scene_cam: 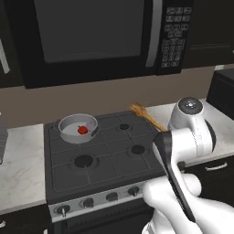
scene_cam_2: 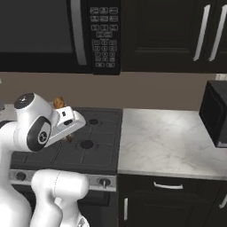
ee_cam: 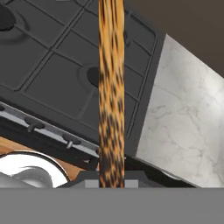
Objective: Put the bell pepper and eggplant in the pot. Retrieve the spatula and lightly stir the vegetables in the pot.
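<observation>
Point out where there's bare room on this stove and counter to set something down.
Bare marble counter runs right of the stove, up to the black appliance. The front burners are also free. Crowded: the back-left burner, taken by the pot with the bell pepper, and the stove's right edge, where the tool holds the spatula.

Kitchen: black microwave [scene_cam: 91, 36] over dark gas stove [scene_cam: 100, 155]; white marble counters [scene_cam_2: 164, 142]; taupe wall [scene_cam_2: 168, 91]; dark cabinets [scene_cam_2: 177, 33], silver handles.

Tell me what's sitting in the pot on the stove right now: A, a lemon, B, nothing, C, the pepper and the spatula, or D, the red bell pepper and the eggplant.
D: inside the pot a red bell pepper and an eggplant show, while the spatula is over the stove's right side.
</observation>
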Tool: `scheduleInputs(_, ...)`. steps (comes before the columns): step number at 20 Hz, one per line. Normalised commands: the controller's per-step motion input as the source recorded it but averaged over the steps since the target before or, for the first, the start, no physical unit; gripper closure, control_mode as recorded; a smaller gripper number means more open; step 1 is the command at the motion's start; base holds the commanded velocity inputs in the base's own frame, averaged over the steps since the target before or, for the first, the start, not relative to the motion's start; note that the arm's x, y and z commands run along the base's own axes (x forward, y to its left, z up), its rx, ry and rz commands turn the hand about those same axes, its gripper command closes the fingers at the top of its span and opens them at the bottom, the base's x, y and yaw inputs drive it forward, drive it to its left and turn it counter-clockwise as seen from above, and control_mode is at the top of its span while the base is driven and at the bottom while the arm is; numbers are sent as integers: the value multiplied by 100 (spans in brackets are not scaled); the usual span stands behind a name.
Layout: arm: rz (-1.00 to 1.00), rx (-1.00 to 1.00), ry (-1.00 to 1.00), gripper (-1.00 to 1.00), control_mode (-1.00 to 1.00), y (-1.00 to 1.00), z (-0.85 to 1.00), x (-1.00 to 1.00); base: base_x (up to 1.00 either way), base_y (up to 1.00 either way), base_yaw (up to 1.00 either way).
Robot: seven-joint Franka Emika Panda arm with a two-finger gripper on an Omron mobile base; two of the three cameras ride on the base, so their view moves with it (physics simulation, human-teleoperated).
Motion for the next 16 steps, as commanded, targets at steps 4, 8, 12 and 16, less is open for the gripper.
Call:
scheduleInputs(4, 0, 0, 0, 100, 100, 0, 0, 0, -33, 72, 0)
scheduleInputs(8, 0, 0, 0, 100, 100, 0, 0, 0, 11, 73, -1)
scheduleInputs(12, 0, 0, 0, 100, 100, 0, 0, 0, 15, 8, 0)
scheduleInputs(16, 0, 0, 3, 100, -100, 0, 2, 1, 0, 0, 0)
